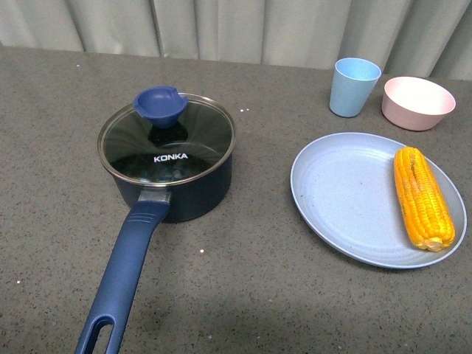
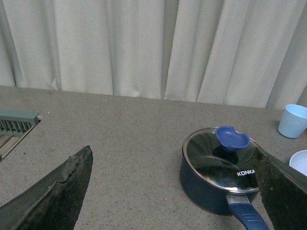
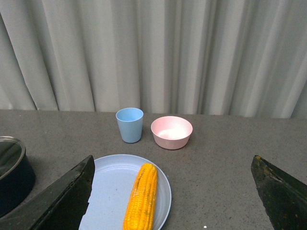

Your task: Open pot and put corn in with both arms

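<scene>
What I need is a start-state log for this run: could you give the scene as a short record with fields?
pot: on table, left of blue plate, handle toward robot
lid: closed on pot
corn: lying on plate's right side
light blue cup: upright behind plate
pink bowl: right of cup, not touching it
left gripper: open, empty
right gripper: open, empty
progress: nothing started

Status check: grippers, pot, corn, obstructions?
Left gripper open, empty; right gripper open, empty. Lid on pot. Corn lying on plate. Cup and bowl beyond plate, not in the way.
</scene>
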### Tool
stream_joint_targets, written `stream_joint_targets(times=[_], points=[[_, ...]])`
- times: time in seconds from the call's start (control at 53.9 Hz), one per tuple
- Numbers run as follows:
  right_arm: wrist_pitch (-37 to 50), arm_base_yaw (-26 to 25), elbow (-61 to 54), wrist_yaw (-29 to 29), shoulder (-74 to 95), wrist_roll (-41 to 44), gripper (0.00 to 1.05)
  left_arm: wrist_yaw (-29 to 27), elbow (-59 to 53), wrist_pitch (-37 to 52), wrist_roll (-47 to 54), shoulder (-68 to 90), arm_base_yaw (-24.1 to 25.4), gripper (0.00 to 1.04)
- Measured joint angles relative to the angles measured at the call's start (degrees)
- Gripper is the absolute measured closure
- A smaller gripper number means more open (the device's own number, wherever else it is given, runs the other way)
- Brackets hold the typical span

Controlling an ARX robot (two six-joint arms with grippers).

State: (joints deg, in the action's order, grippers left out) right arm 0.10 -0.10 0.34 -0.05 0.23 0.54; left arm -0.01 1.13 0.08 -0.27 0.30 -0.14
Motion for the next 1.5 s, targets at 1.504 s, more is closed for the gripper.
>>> stream_joint_targets(times=[1.504], points=[[0.00, 0.00, 0.00, 0.00, 0.00, 0.00, 0.09, 0.00, 0.00, 0.00, 0.00, 0.00, 0.00, 0.07]])
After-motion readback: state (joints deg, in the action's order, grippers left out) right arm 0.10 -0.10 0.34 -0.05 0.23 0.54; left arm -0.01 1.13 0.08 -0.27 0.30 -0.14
